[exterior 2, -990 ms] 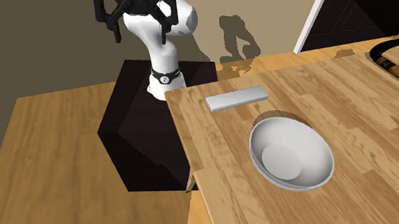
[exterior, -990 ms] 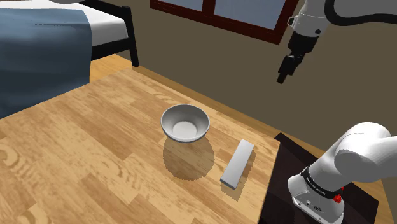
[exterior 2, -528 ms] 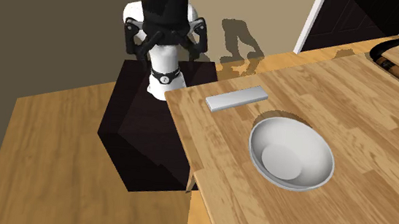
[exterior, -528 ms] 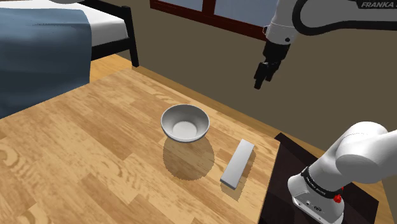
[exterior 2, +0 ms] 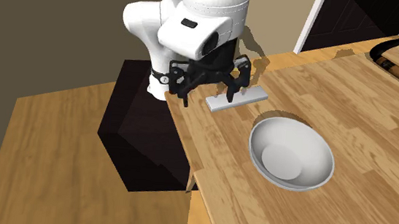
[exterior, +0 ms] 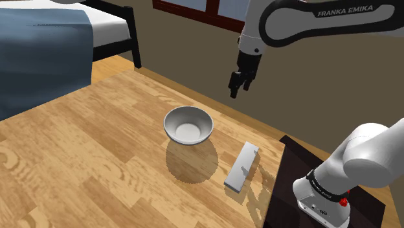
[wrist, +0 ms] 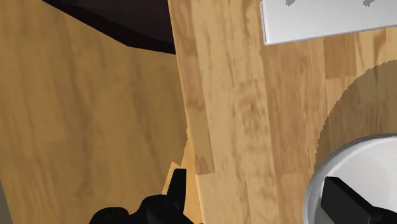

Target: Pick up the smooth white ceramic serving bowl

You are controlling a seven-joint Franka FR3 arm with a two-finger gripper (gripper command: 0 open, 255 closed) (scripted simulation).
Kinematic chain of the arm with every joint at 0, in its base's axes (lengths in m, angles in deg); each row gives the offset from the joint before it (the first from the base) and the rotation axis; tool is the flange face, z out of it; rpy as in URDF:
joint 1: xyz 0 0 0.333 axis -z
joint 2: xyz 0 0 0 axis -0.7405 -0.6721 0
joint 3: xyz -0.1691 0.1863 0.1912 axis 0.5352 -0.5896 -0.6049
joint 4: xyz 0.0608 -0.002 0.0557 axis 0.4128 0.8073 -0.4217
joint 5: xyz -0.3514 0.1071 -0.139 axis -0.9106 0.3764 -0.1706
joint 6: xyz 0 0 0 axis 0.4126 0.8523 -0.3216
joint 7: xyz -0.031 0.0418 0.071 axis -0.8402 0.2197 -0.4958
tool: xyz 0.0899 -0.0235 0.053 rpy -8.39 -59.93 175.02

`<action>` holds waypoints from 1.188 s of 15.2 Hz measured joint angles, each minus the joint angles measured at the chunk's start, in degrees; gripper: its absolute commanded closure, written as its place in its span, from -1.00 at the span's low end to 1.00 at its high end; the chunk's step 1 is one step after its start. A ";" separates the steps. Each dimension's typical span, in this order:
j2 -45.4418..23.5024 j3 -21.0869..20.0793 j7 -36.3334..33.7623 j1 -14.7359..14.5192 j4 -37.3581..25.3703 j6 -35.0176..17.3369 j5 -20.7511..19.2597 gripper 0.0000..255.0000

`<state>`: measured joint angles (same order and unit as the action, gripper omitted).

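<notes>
Stand (exterior: 291, 159), a dark box, is sitting at the shoulder view's lower right, cut off by the picture's edges, and is carrying the white arm (exterior: 362, 159). Beside it the wooden counter (exterior: 97, 162) is bearing a flat pale grey slab (exterior: 241, 166) close to its near edge. In the second exterior view the slab (exterior 2: 254, 96) is partly hidden behind the black fingers, and in the wrist view one end of it (wrist: 324, 19) is running off the picture.

Past the slab, apart from it, the pale grey-white bowl (exterior: 188, 125) is standing upright on the counter, casting a round shadow. In the wrist view part of its rim (wrist: 375, 172) is showing, cut off at the edge and crossed by one finger.

Above the counter, the claw (exterior: 237, 84) is hanging to the shoulder view's right of the bowl, touching nothing. Its fingers are standing spread wide, gripping nothing, as the second exterior view (exterior 2: 208, 94) and the wrist view (wrist: 261, 194) are both showing.

Farthest off, a bed (exterior: 39, 45) with a blue cover and a dark red window frame (exterior: 220, 16) are running out of the shoulder view. Dark items at the second exterior view's upper right corner are too cropped to identify.
</notes>
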<state>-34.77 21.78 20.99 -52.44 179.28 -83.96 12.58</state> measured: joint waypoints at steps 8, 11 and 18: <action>-14.91 -3.78 -4.82 -2.35 -9.79 -5.01 1.08 -1.00; -20.03 -4.96 -6.73 -3.44 -13.35 -6.58 0.90 -1.00; -22.60 -5.12 -6.68 -3.68 -11.31 -11.15 0.65 -1.00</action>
<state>-57.37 16.66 14.31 -56.12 167.97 -95.12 13.23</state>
